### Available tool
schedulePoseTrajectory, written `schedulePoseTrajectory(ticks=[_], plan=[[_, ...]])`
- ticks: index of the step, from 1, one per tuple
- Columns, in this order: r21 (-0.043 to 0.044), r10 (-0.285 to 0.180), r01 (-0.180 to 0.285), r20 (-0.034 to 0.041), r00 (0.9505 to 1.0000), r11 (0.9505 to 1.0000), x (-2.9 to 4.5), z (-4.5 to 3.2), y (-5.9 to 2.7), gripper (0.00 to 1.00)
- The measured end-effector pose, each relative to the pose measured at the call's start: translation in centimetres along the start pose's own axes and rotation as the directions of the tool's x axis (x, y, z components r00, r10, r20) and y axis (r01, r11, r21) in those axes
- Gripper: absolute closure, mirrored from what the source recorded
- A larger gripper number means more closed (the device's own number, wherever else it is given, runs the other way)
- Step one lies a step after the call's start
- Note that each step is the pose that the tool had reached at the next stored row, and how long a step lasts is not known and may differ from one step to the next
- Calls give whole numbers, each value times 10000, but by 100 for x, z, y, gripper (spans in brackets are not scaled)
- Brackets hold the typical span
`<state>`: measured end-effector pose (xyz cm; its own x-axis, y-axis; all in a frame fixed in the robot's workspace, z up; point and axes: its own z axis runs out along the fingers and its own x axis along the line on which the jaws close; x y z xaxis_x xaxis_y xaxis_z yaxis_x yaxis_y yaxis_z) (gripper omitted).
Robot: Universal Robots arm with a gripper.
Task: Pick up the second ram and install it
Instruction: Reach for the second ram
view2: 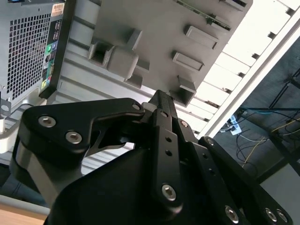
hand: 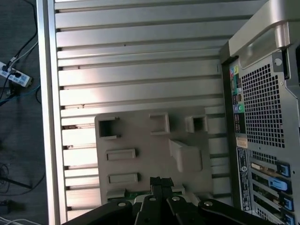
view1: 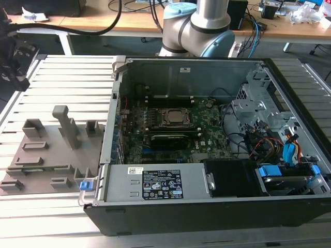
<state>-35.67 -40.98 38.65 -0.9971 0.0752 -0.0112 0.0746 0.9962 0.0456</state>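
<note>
Fingers [hand: 154, 182]: clenched tip to tip with nothing between them, hanging above the grey plate [view1: 51, 155] in both wrist views.
Second ram [hand: 133, 192]: a thin green strip standing on edge in the holder slots of the grey plate, not gripped. In the first wrist view a sliver of it shows just beside the fingertips, and in the second wrist view it runs across the plate's far part.
Grey plate: flat on the ribbed metal table [view1: 51, 72], at 9 o'clock of the computer case [view1: 207, 217]. It carries upright grey blocks, the tall block [view1: 62, 116] among them.
Computer case: lying open side up, with the CPU socket [view1: 175, 118] near the middle of its board.
Power supply [view1: 155, 183]: at 6 o'clock of the CPU socket.
Arm base [view1: 196, 26]: at 12 o'clock of the case.
Blue clip [view1: 85, 184]: at the plate's 4 o'clock corner, beside the case.
</note>
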Motion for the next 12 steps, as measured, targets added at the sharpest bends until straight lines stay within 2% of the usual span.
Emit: schedulePoseTrajectory(ticks=[3, 5, 6, 8, 9, 12], plan=[[-1, -6, 6, -1, 10000, 10000, -12, 0, -22, 89], [-1, -9, 9, -1, 10000, 10000, 6, 4, -86, 89], [0, -32, 32, -2, 10000, 10000, 25, 28, -175, 89], [-1, -129, 129, -7, 9999, 9999, 15, 41, -311, 89], [-3, -154, 154, -8, 9999, 9999, 12, 41, -356, 89], [-2, -154, 154, -8, 9999, 9999, 11, 41, -358, 89]])
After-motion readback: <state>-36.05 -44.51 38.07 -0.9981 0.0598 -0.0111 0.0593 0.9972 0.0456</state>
